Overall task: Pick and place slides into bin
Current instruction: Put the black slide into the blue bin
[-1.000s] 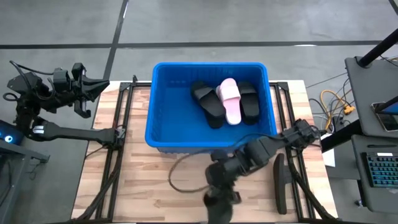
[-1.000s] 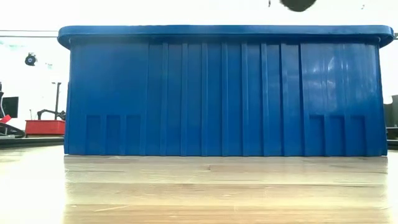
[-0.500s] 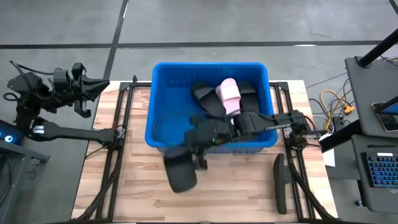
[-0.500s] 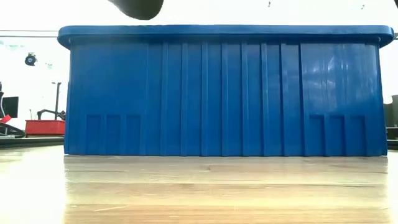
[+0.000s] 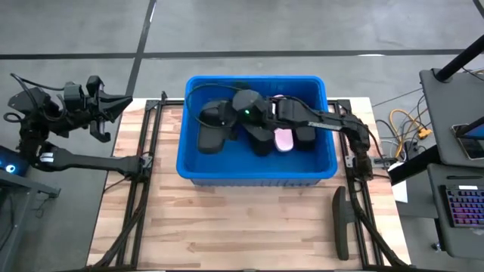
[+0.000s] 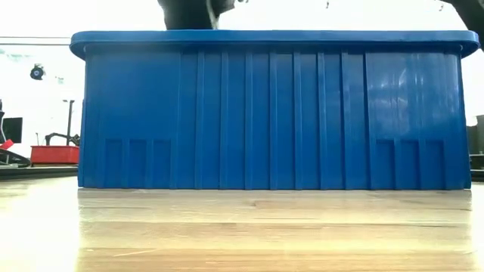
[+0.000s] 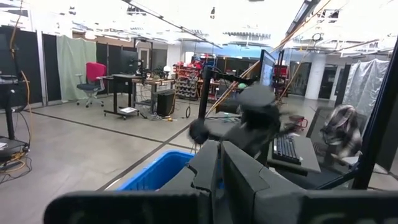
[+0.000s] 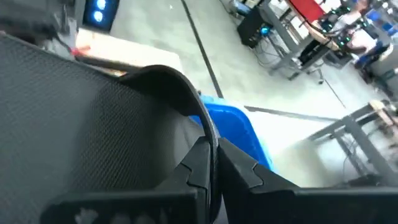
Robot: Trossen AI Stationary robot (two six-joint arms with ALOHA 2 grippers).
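High view: the right gripper [image 5: 224, 115] has swung from the table edge to over the bin [image 5: 193, 162], pinched on a black slide [image 5: 212, 128] — release looks next. One black slide [image 5: 342, 221] waits on the table.

Low view: the bin's wall, dark shapes above the rim.

Right wrist view: fingers clamp the strap (left gripper [image 5: 106, 113] parked, shut).

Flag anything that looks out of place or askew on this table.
One black slide lies alone on the wooden table outside the blue bin, near the right edge. Otherwise nothing stands out: the right tool holds a black slide over the bin.
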